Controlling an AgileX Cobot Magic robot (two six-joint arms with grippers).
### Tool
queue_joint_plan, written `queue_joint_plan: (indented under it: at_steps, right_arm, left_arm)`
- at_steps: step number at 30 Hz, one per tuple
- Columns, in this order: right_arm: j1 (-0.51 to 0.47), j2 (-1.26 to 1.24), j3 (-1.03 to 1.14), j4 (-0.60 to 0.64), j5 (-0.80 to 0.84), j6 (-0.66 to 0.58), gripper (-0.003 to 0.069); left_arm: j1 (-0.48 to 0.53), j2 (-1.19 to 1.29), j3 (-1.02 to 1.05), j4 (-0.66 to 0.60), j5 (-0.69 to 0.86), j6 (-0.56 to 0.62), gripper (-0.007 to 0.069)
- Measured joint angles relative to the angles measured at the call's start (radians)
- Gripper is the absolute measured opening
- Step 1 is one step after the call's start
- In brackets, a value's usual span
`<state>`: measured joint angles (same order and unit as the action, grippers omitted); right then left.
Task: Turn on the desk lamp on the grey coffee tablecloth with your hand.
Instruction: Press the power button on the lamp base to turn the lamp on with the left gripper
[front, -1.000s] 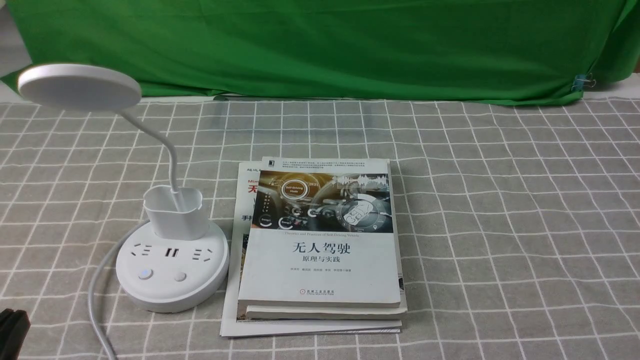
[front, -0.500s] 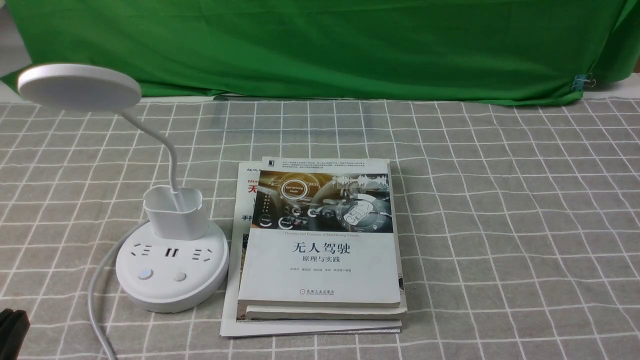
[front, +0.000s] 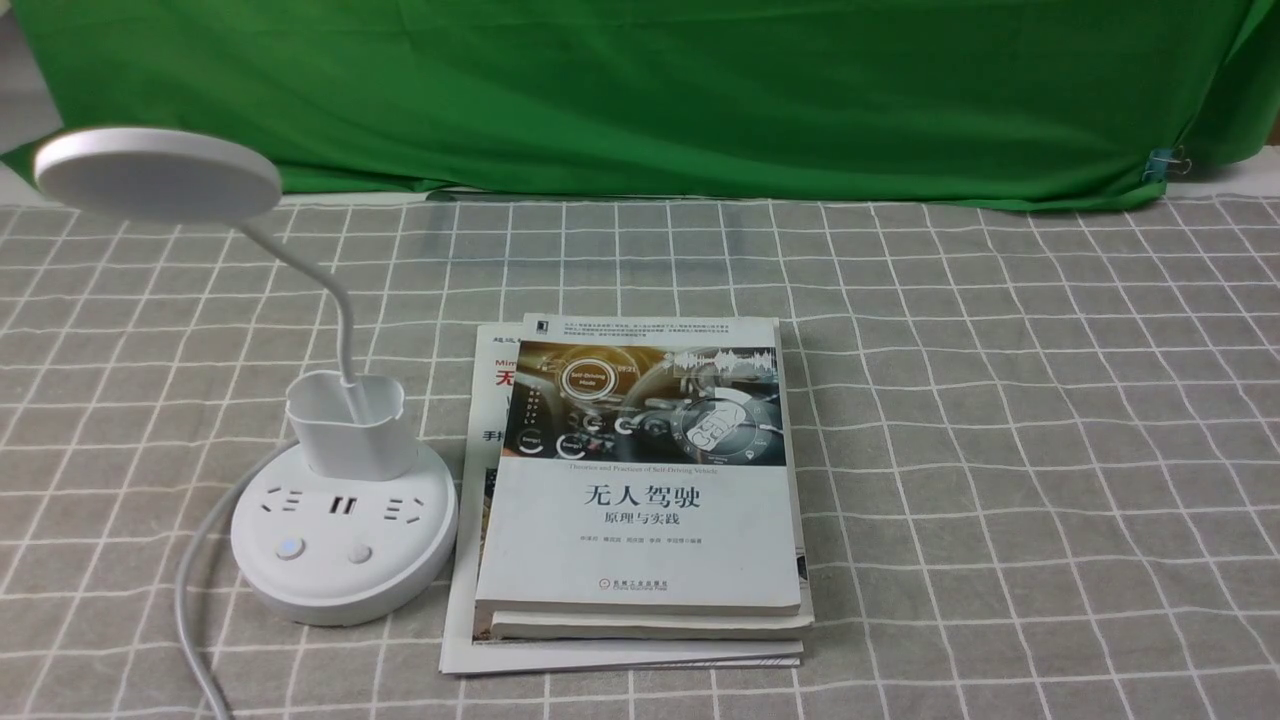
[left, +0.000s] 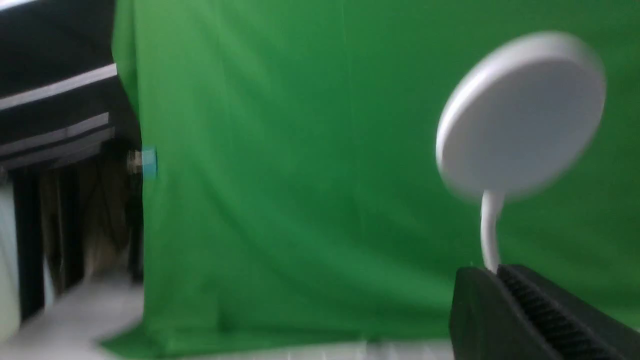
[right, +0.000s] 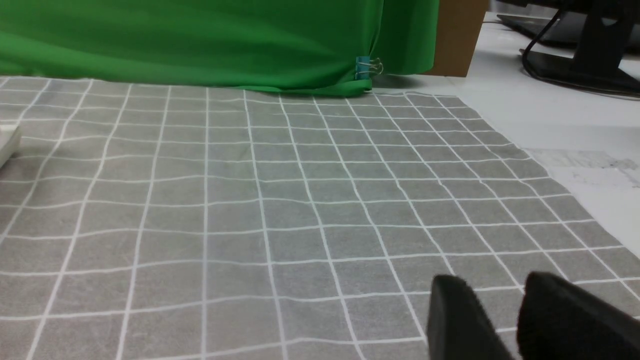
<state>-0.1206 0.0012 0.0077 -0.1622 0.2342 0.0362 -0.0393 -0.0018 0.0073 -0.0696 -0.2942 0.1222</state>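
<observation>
Change: my left hand (left: 495, 274) has gone from the front view's 7 o'clock corner.
Grip: fingers seemingly pressed together, empty; the view is blurred.
Meaning: desk lamp (front: 345, 545) at 8 o'clock untouched; reach likely begun.

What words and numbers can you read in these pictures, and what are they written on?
"无人驾驶": big title on the white paperback book topping the pile.
"原理与实践": just below it.
"Self-Driving Mode", "09:31": in its cover photo.
Author and publisher lines: too small to read.
Red "无": on the white booklet underneath, the rest hidden.
White plastic desk lamp: no words.
</observation>
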Motion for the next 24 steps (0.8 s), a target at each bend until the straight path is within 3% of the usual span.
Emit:
queue_joint_plan:
  at_steps: [2, 5, 7, 11, 16, 21, 24]
  right_arm:
    - [0.0, 0.0, 0.0, 0.0, 0.0, 0.0, 0.0245]
    - [0.0, 0.0, 0.0, 0.0, 0.0, 0.0, 0.0245]
    - [0.0, 0.0, 0.0, 0.0, 0.0, 0.0, 0.0245]
    - [0.0, 0.0, 0.0, 0.0, 0.0, 0.0, 0.0245]
    - [0.0, 0.0, 0.0, 0.0, 0.0, 0.0, 0.0245]
    - [0.0, 0.0, 0.0, 0.0, 0.0, 0.0, 0.0245]
    - [0.0, 0.0, 0.0, 0.0, 0.0, 0.0, 0.0245]
  left_arm:
    - [0.0, 0.0, -0.002, -0.031, -0.101, -0.02, 0.0019]
    - [0.0, 0.002, -0.08, -0.081, -0.079, -0.022, 0.0019]
    - [0.0, 0.029, -0.159, -0.089, -0.009, -0.02, 0.0019]
    - [0.0, 0.161, -0.35, -0.102, 0.313, -0.043, 0.0019]
    - [0.0, 0.338, -0.416, -0.104, 0.629, -0.105, 0.0019]
    - [0.0, 0.485, -0.417, -0.075, 0.769, -0.11, 0.0019]
    - [0.0, 0.568, -0.417, -0.053, 0.75, -0.073, 0.0019]
